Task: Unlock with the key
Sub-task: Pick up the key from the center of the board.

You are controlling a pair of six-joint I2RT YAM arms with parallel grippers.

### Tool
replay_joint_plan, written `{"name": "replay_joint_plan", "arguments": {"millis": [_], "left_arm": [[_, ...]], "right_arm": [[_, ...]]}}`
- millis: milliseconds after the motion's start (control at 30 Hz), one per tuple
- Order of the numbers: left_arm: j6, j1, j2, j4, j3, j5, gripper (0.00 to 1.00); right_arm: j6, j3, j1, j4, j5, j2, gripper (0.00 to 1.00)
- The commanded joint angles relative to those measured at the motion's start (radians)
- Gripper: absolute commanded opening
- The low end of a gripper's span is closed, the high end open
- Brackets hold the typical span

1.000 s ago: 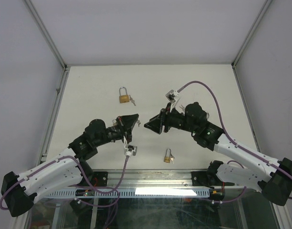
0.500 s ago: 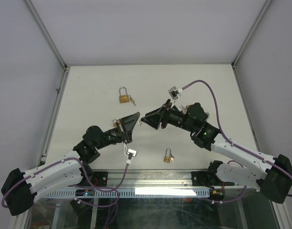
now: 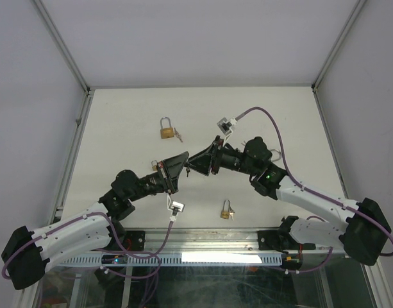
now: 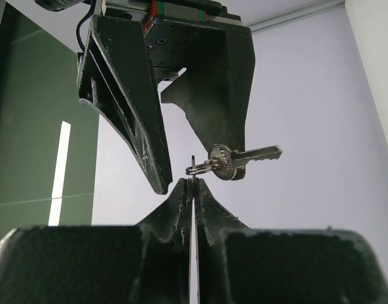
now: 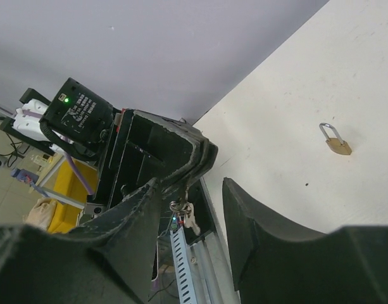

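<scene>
My left gripper [image 3: 181, 162] is shut on a key ring, and a silver key [image 4: 242, 158] hangs from it beyond the fingertips [image 4: 192, 185]. My right gripper [image 3: 195, 164] is open and meets the left one tip to tip above the table. Its two fingers [image 4: 133, 120] stand either side of the key. In the right wrist view the key [image 5: 186, 214] hangs between my open right gripper [image 5: 190, 190]. A brass padlock [image 3: 166, 131] with keys beside it lies at the back left. A smaller brass padlock [image 3: 226, 212] lies near the front.
One brass padlock [image 5: 336, 142] lies on the white table [image 3: 279, 122] in the right wrist view. A metal rail [image 3: 202, 239] runs along the near edge. Frame posts and grey walls enclose the table on three sides. Purple cables loop from both wrists.
My right gripper has moved left toward the left gripper, and its open fingers now stand around the hanging key. The left gripper rose slightly a second ago, then stayed put.
</scene>
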Motion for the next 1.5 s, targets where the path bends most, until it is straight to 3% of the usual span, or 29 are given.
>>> {"name": "replay_joint_plan", "arguments": {"millis": [0, 300, 500, 567, 800, 833, 867, 933, 967, 1067, 1167, 1267, 1467], "left_arm": [[0.021, -0.015, -0.01, 0.04, 0.0, 0.02, 0.0], [0.02, -0.018, -0.011, 0.031, 0.002, 0.008, 0.0], [0.018, -0.02, -0.01, 0.025, 0.004, 0.004, 0.0], [0.015, -0.021, -0.011, 0.022, 0.004, 0.001, 0.0], [-0.004, -0.021, -0.016, 0.017, -0.005, 0.005, 0.0], [-0.02, -0.021, -0.014, 0.017, -0.006, 0.005, 0.08], [-0.039, -0.021, -0.013, 0.02, -0.009, 0.002, 0.39], [-0.063, -0.022, -0.017, 0.017, -0.018, -0.022, 0.86], [-0.069, -0.021, -0.02, 0.005, -0.022, -0.046, 0.97], [-0.15, -0.021, -0.052, -0.069, -0.02, -0.109, 0.99], [-0.307, -0.021, -0.121, -0.263, 0.029, -0.111, 0.99], [-0.499, -0.021, -0.145, -0.496, 0.113, -0.05, 0.99], [-1.008, -0.021, -0.064, -0.802, 0.323, 0.146, 0.99]], "right_arm": [[0.026, 0.033, 0.004, 0.092, -0.046, 0.009, 0.46], [0.037, 0.025, 0.004, 0.08, -0.061, 0.014, 0.36], [0.036, 0.021, 0.004, 0.072, -0.059, 0.009, 0.05], [0.033, 0.019, 0.004, 0.07, -0.056, 0.005, 0.0], [0.004, 0.009, 0.003, 0.043, -0.037, -0.028, 0.0], [-0.001, 0.005, 0.001, 0.042, -0.037, -0.033, 0.0], [-0.007, 0.0, -0.003, 0.04, -0.041, -0.038, 0.0], [-0.024, -0.005, -0.012, 0.023, -0.055, -0.052, 0.0], [-0.04, -0.005, -0.016, 0.008, -0.072, -0.063, 0.0], [-0.132, 0.003, -0.03, -0.069, -0.125, -0.102, 0.0], [-0.218, 0.038, -0.034, -0.203, -0.164, -0.131, 0.0], [-0.401, 0.077, -0.034, -0.329, -0.274, -0.15, 0.0], [-0.529, 0.131, -0.033, -0.445, -0.399, -0.158, 0.0]]}}
